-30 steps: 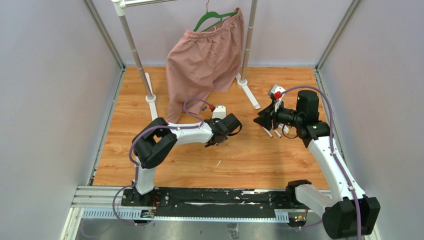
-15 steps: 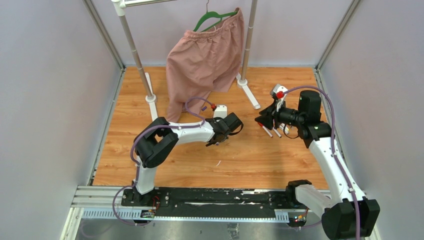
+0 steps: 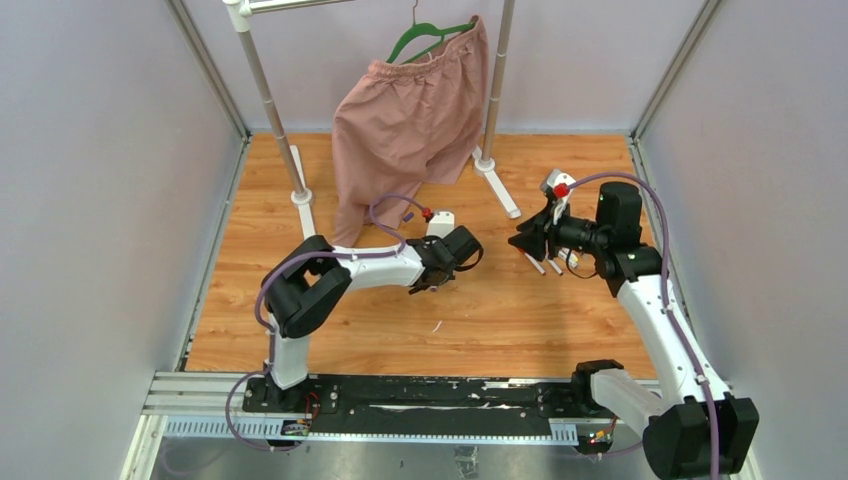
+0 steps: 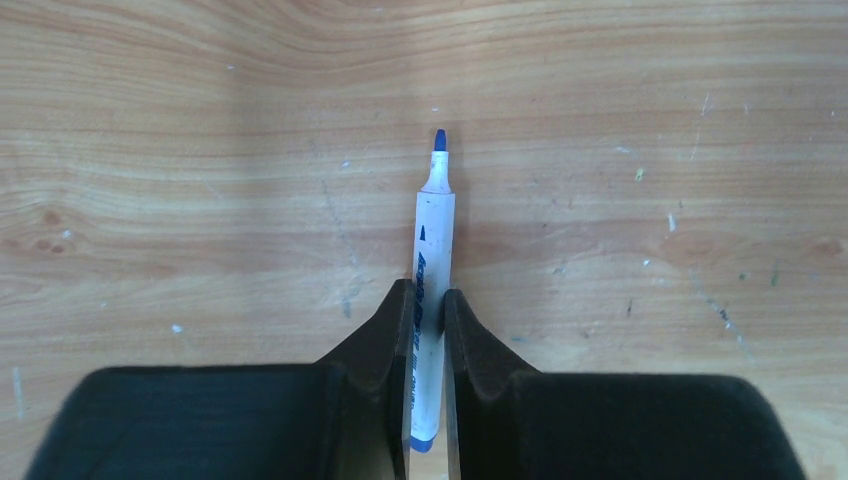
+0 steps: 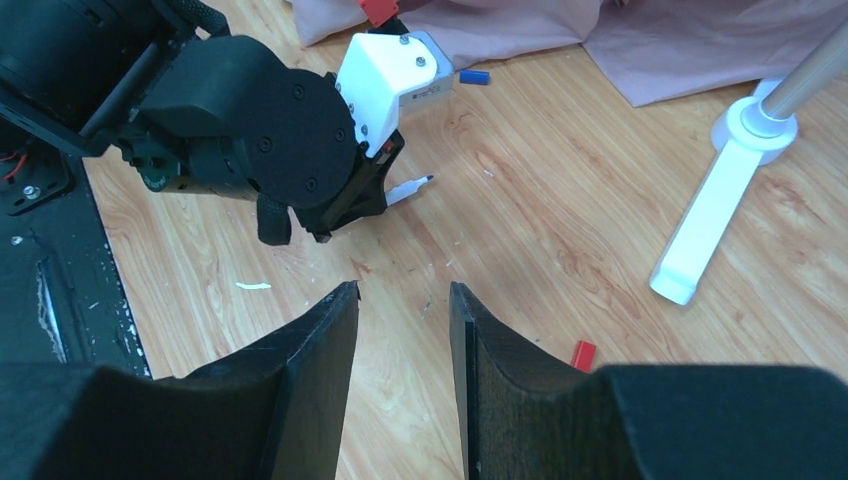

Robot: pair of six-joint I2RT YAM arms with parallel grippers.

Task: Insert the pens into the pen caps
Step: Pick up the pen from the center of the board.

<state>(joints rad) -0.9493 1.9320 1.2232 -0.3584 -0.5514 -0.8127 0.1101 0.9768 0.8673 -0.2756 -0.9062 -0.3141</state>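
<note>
**Left hand clamped on the blue-tipped pen, its cap farther off by the cloth**

Our left hand (image 4: 427, 305) is closed tight on a white pen (image 4: 434, 230), gripping the rear half of the barrel. The pen's long axis runs straight out between the fingers, with the bare blue tip leading away from the wrist. It sits low over the table (image 4: 650, 120), and we cannot tell whether it has left the wood.

Our right hand (image 5: 403, 295) is to the right and well apart. It faces the left hand with its jaws apart and holds nothing. A red cap (image 5: 583, 354) lies on the table near it, on its far side.

Farther off, beyond the left wrist, the blue cap (image 5: 473, 77) lies at the hem of the pink cloth (image 5: 620, 40). We judge this to be the cap the pen wants. It lies roughly on the side the tip points to, and the left arm is much the nearer. Tip and cap mouth must line up, but we cannot make out which way the mouth faces.
</note>
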